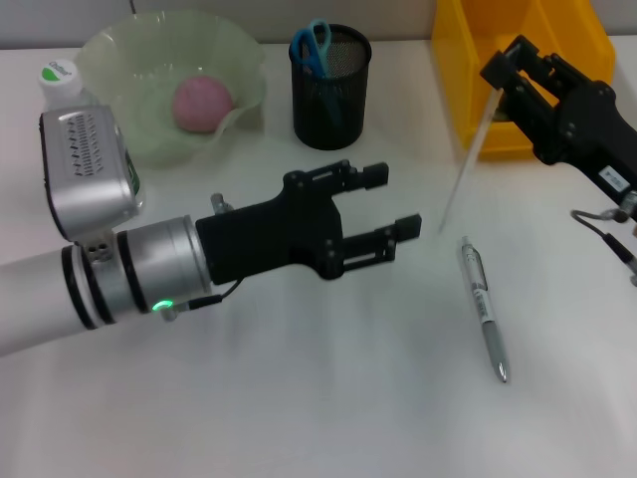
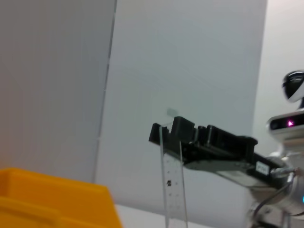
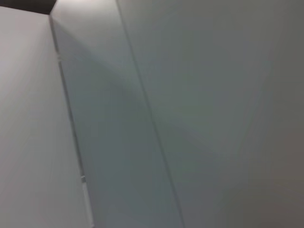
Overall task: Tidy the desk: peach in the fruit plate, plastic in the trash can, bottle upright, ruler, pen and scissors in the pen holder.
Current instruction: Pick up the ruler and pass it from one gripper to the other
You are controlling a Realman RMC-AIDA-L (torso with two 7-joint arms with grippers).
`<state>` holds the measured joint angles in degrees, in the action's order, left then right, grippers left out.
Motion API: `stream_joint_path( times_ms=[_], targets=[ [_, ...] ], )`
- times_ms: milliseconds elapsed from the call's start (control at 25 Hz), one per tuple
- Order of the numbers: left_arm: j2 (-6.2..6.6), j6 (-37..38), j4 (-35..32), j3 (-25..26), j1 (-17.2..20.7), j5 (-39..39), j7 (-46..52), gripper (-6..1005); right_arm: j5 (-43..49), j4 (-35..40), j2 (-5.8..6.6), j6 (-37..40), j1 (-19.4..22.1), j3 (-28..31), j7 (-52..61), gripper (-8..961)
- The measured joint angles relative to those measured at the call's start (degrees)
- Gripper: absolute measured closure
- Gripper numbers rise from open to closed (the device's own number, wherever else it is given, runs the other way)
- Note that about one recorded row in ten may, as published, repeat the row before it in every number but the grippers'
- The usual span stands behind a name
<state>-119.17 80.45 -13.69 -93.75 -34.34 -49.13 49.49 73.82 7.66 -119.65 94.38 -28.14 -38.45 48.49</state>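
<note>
From the head camera, the left hand [image 1: 393, 211] reaches across the middle of the plain white surface [image 1: 299, 398], its black angular fingers spread wide with nothing between them. The right hand [image 1: 495, 72] hangs over the far right, in front of the bright yellow trash can [image 1: 468, 60], pinched shut on the top end of the ruler [image 1: 463, 174], a thin clear strip that slants down toward the surface. Just below the ruler's lower end a slim silvery pen [image 1: 485, 309] lies flat. The black wire-mesh pen holder [image 1: 331, 90] stands upright at the back, with the scissors [image 1: 313, 45] inside, pale blue loops poking up. To its left sits the fruit plate [image 1: 239, 60], translucent pale green with a wavy rim, and the round pink peach [image 1: 202, 103] rests inside it. The bottle [image 1: 62, 80] stands at the far left, white cap up, mostly hidden behind the left arm's grey wrist housing.

The left wrist camera looks across at the right hand [image 2: 166, 133], a blocky black clamp closed on the ruler [image 2: 173, 185], whose small black markings show through the clear plastic as it hangs almost straight down. A corner of the yellow trash can [image 2: 52, 199] is beside it.

The right wrist camera shows only smooth pale wall panels.
</note>
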Motion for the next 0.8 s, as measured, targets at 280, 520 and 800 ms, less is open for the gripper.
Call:
stream_joint_path(
  times_ms=[280,520,800],
  targets=[
    [0.0,-14.29,-10.65,-18.3,4.77,17.28,-7.96,291,-0.01,-9.19,-0.09,-1.9,-3.34,8.45,-11.43,557],
    [0.0,-17.1,-12.55,-21.15,5.38,22.48,-11.85,291,-0.01,-12.85,-0.19,-3.02,-5.19,11.35,-17.76,556],
    [0.0,-19.35,-12.69,-22.7,3.88,26.26,-11.24,291,-0.01,-14.55,-0.22,-4.28,-6.26,12.93,-20.93,554]
  ],
)
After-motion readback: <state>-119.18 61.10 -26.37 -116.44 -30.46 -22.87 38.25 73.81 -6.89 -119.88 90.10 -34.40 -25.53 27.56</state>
